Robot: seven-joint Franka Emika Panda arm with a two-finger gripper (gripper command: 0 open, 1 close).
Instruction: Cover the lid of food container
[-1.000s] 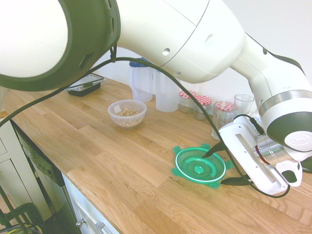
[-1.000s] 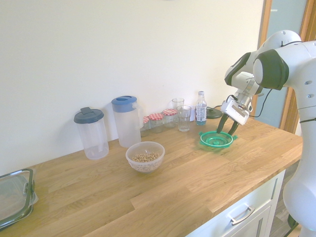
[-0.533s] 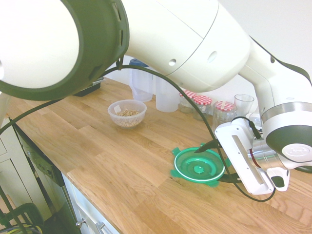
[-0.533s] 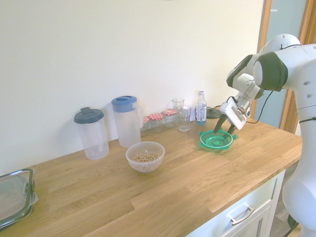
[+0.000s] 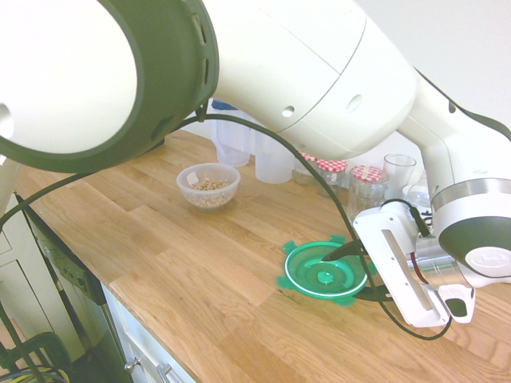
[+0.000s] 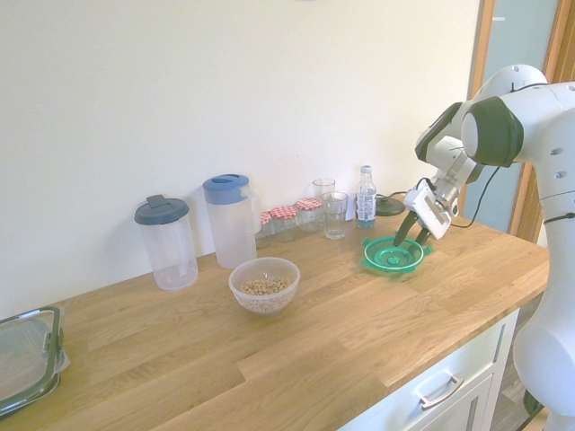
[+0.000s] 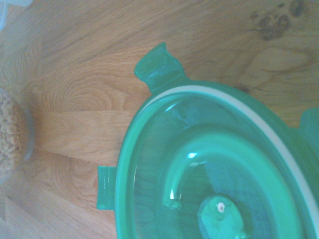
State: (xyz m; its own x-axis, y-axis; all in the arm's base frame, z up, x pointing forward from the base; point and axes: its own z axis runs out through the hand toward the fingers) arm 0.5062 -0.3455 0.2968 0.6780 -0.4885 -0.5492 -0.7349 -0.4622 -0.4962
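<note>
The green translucent lid [image 5: 313, 275] lies upside down on the wooden counter [image 5: 200, 263], and it fills the wrist view, lid [image 7: 209, 174]. My gripper [image 5: 345, 277] is down at its right side. One dark finger reaches inside the dish and the other stands outside the rim, so the rim sits between them. The fingers are still apart, with no firm grip showing. From the other side the gripper [image 6: 411, 242] stands over the lid [image 6: 386, 259]. The food container [image 5: 208, 185], a clear round bowl of beige crumbs, sits uncovered far to the left, container [image 6: 264, 285].
Along the wall stand two clear jugs [image 6: 230, 218], several red-topped jars [image 5: 332, 171], glasses [image 6: 334, 215] and a water bottle [image 6: 366, 197]. A dark pot lid [image 6: 388, 206] lies behind the green lid. A rectangular clear container [image 6: 22, 357] sits at the counter's far end.
The gripper has sunk lower onto the lid's right rim. Its fingers have drawn slightly closer together around the rim. The lid has barely shifted.
</note>
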